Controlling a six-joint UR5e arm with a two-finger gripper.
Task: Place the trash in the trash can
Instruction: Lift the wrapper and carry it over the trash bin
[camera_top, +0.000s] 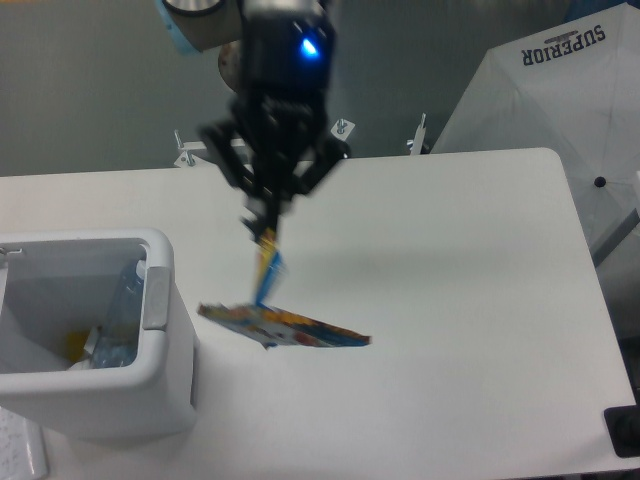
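Observation:
My gripper (267, 225) hangs high over the table, shut on the upper edge of the blue-and-yellow snack wrapper (285, 325). The wrapper dangles below the fingers and flares out flat at its lower end, in the air just right of the trash can's rim. The white trash can (160, 330) stands at the left front. Inside it lies a crushed clear plastic bottle (122, 318), with something yellow beside it. The gripper is right of and above the can's opening.
A white folded umbrella marked SUPERIOR (560, 90) leans at the back right, beyond the table edge. The arm's base column (262, 120) rises at the table's far edge. A dark object (625, 432) sits at the front right corner.

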